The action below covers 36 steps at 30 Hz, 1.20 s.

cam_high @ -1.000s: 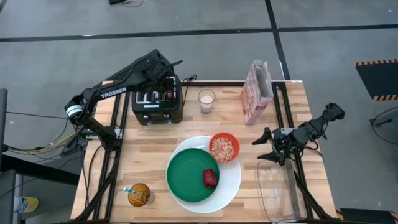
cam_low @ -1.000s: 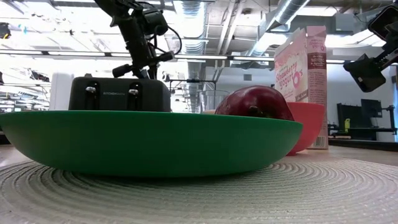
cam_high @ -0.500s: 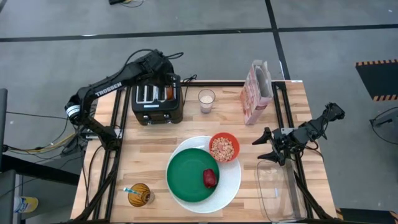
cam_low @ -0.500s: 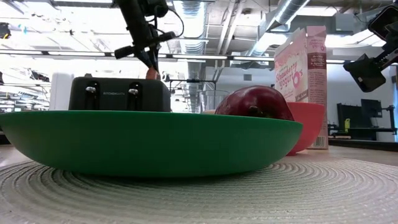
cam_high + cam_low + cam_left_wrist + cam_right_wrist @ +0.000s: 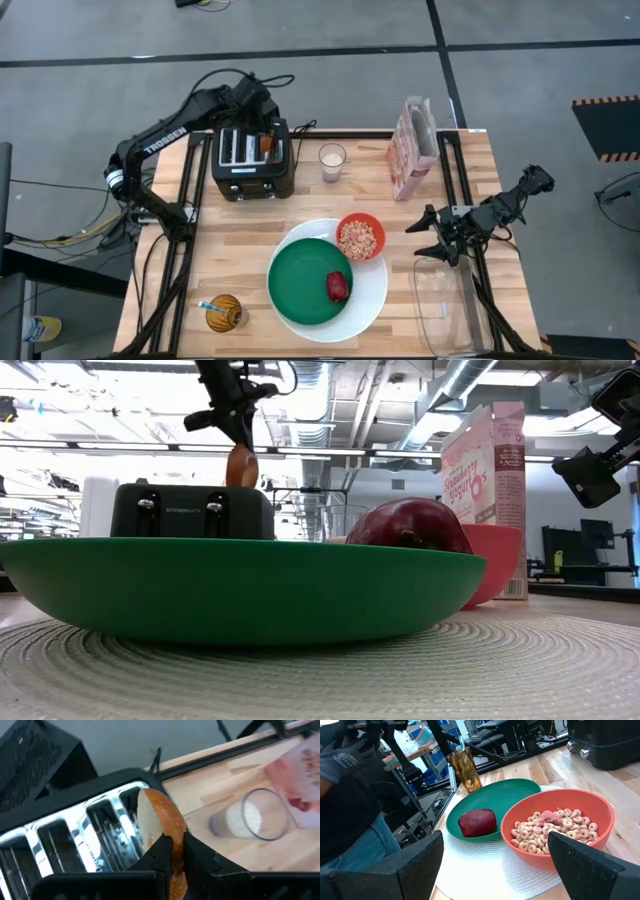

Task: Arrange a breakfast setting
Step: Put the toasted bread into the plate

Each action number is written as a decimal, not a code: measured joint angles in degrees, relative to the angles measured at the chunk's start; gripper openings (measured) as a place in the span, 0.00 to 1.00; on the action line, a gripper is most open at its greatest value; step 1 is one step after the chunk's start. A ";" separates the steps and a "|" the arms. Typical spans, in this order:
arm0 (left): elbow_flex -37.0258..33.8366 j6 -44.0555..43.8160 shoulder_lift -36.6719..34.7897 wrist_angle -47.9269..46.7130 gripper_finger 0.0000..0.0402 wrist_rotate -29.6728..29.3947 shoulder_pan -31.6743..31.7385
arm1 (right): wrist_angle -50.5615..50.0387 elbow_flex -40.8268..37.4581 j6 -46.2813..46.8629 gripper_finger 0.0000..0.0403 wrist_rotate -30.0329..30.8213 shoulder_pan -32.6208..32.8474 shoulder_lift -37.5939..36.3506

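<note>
Left gripper (image 5: 236, 432) had come up since a sec ago, w/ the round toasted bread (image 5: 159, 822) clamped tight in its jaws, now clear above the toaster (image 5: 252, 160) at the table's back left. So the step looked like fetching toast; next I'd guess swing it over to the green plate (image 5: 305, 283) and lower gently.

Big white placemat (image 5: 372, 292) carried that green plate, which held the dark-red fruit (image 5: 337, 286). Red bowl (image 5: 360, 237) was full of cereal. Milk in the glass (image 5: 332, 160). Right gripper (image 5: 430, 232) idled by the right edge, jaws apart.
</note>
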 joint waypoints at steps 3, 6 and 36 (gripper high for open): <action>1.24 3.01 0.00 -1.19 0.05 1.09 -0.47 | 0.00 0.00 -0.01 0.94 -0.01 0.01 0.00; 2.14 5.24 0.00 -2.22 0.05 1.00 -1.37 | 0.01 0.00 -0.01 0.94 0.00 0.01 0.02; 2.38 14.79 -5.42 -7.74 0.05 -11.51 -32.59 | 0.02 0.00 0.01 0.94 0.01 -0.01 0.00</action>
